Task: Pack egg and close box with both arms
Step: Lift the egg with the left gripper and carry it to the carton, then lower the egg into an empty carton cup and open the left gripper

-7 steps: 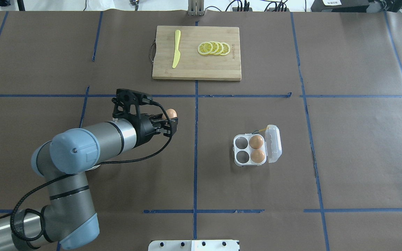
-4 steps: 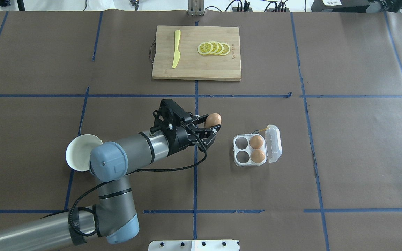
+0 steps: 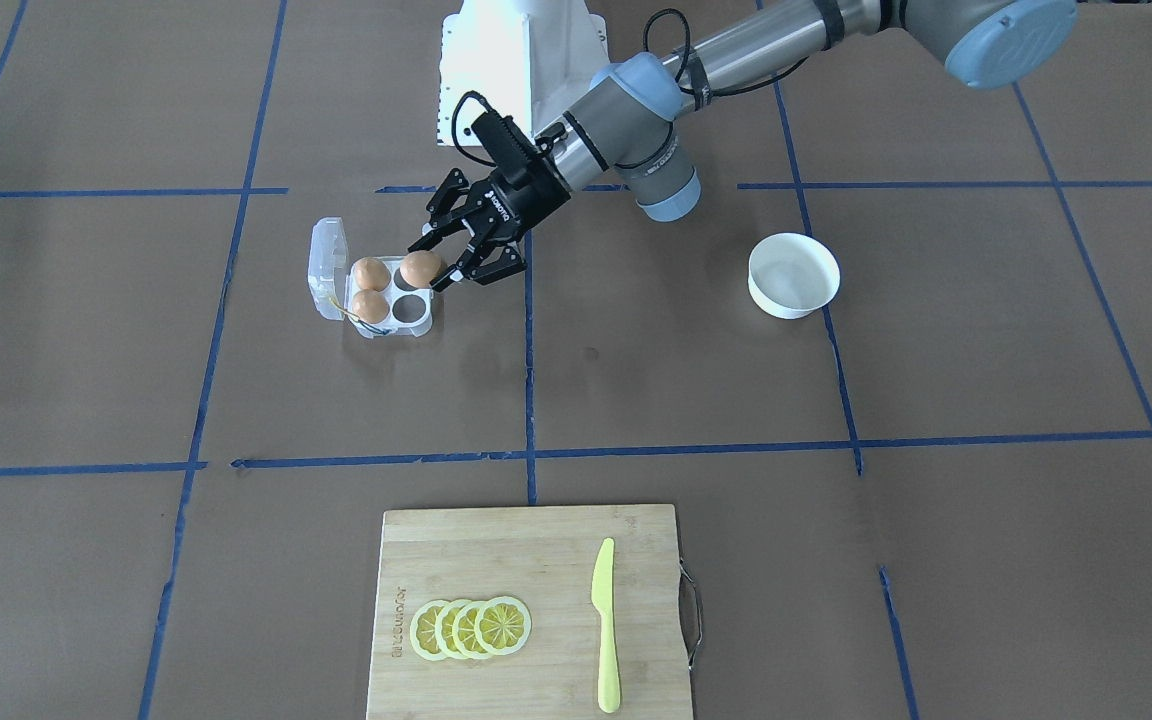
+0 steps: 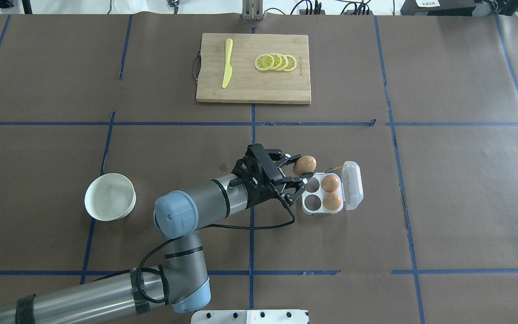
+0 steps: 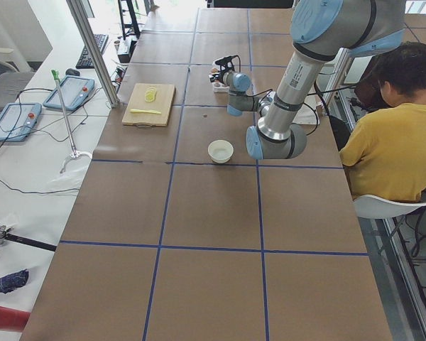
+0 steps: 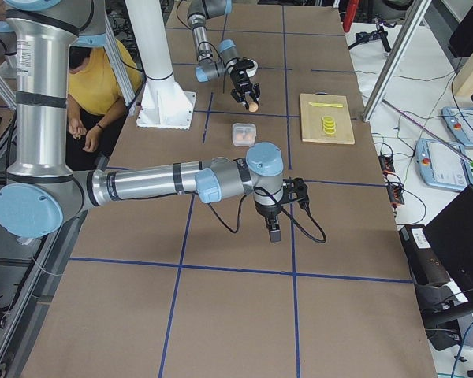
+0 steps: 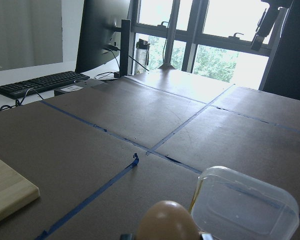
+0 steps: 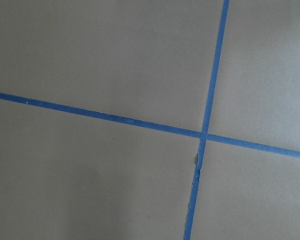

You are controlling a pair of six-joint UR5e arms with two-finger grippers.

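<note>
As the egg [image 4: 304, 165] swings over from the bowl [image 4: 109, 196] side, it reaches the open box [image 4: 322, 194].
Left pincer [image 4: 301, 171] clamped on it, above the rim; lowering into an empty cell looks next. Right pincer [image 6: 273, 231]: empty, held above the table; cannot tell whether it is open or closed, or whether it is moving.

No legible text; engraving on the cutting board [image 3: 536, 560] is too small.
</note>
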